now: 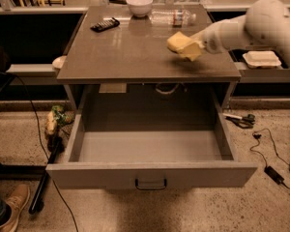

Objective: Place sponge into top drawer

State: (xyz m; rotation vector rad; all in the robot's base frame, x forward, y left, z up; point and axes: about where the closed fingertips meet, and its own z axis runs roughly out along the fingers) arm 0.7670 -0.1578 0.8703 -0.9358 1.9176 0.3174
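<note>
The pale yellow sponge [183, 46] hangs a little above the right part of the grey tabletop [130, 52], casting a shadow below it. My gripper [195, 45] comes in from the right on the white arm and is shut on the sponge's right end. The top drawer [150, 149] is pulled fully open below the tabletop. Its inside is bare grey, and its front [150, 175] carries a small dark handle [151, 183] at the centre.
A white bowl [139, 5], a plastic bottle [173, 17] and a dark remote [105, 24] lie at the table's back. A white foam box [261, 59] sits on a ledge at right. Scissors [239, 120], cables and a shoe [12, 206] lie on the floor.
</note>
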